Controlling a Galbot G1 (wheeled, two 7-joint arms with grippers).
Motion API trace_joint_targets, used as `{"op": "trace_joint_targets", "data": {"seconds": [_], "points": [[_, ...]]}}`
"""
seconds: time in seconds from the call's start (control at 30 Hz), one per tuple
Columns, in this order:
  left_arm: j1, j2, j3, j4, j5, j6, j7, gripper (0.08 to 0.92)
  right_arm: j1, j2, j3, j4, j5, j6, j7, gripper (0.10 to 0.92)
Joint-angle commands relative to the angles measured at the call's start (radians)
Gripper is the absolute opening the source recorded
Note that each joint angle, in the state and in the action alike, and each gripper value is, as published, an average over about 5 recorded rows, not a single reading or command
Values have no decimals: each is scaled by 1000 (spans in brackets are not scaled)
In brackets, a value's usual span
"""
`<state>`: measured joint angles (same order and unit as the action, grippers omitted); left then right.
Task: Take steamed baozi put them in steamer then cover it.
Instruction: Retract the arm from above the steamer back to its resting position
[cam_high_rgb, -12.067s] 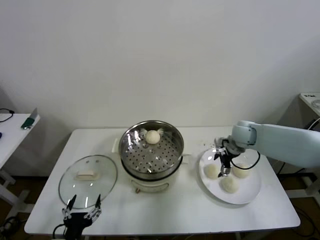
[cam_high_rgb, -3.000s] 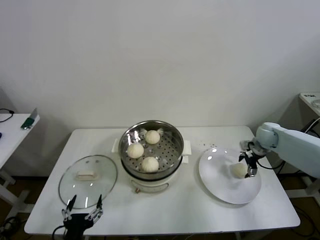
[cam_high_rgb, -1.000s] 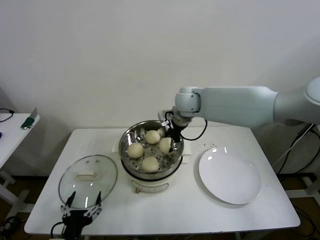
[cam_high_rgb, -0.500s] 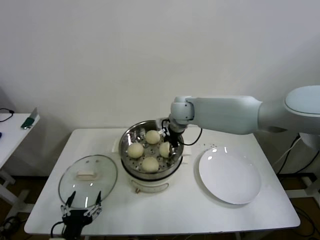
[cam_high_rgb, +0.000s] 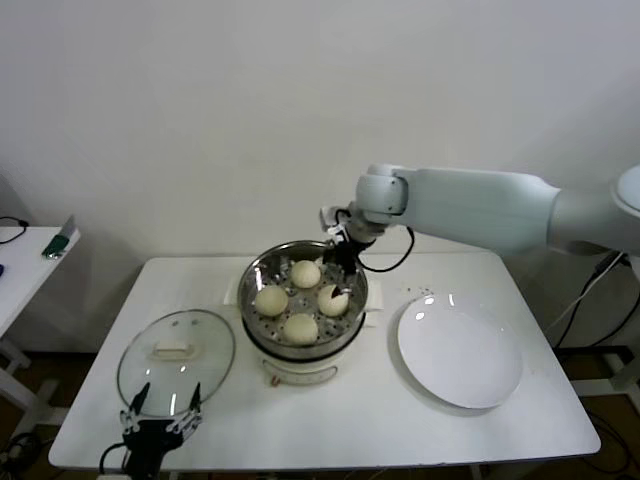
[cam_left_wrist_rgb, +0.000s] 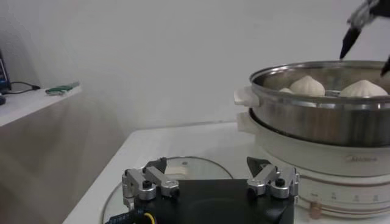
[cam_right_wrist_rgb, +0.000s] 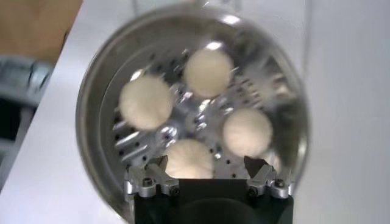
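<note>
Left gripper parked well above the table's near edge, jaws spread, nothing held, just in front of the cover lying flat. Steamer mid-table holds all four steamed baozi. White plate beside it. Right gripper hovers over the steamer's far-right rim, fingers apart, empty; looks clear of the nearest bun, hard to be sure.
</note>
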<state>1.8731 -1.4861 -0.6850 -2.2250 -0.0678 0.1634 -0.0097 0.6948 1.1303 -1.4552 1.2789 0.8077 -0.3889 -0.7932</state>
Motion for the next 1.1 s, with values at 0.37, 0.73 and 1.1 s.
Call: {"op": "trace_joint_targets", "data": {"seconds": [0.37,0.73,1.1], "points": [[-41,32,-14,0,47,-18,23,823,-889,-523,1130,296,32,70,709,823],[-84,42,-23,24,65,-69,50,823,-1808,-480,1882,435,-185,273,703,823],[-74,46,-17,88,149,-184,-5,823,-2180,-168,2079,414,-282,603,630,823]]}}
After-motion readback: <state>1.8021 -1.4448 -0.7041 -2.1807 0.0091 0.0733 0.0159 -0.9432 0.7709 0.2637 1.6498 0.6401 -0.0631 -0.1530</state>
